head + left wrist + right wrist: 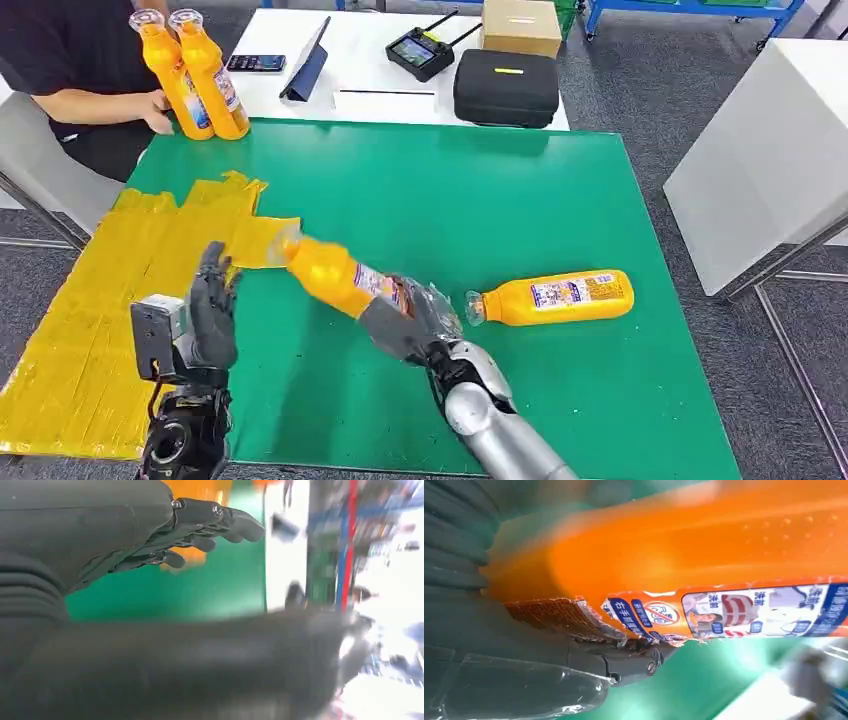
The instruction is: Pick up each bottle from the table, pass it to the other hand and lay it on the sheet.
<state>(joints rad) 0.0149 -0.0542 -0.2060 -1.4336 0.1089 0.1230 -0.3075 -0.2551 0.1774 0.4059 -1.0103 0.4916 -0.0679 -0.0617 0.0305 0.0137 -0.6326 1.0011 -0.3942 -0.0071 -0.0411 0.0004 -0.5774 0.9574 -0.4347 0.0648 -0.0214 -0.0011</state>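
My right hand grips an orange bottle by its labelled lower part above the green table, its cap end pointing left toward the yellow sheet. Up close the held bottle lies against my right hand's fingers. To the left of that bottle my left hand stands raised with its fingers apart and nothing in it; its fingers are spread over the green surface. A second orange bottle lies on its side to the right of my right hand.
Two more orange bottles stand upright at the table's far left corner, beside a person's hand. Behind the green table a white table carries a black case, a cardboard box, a controller and a phone.
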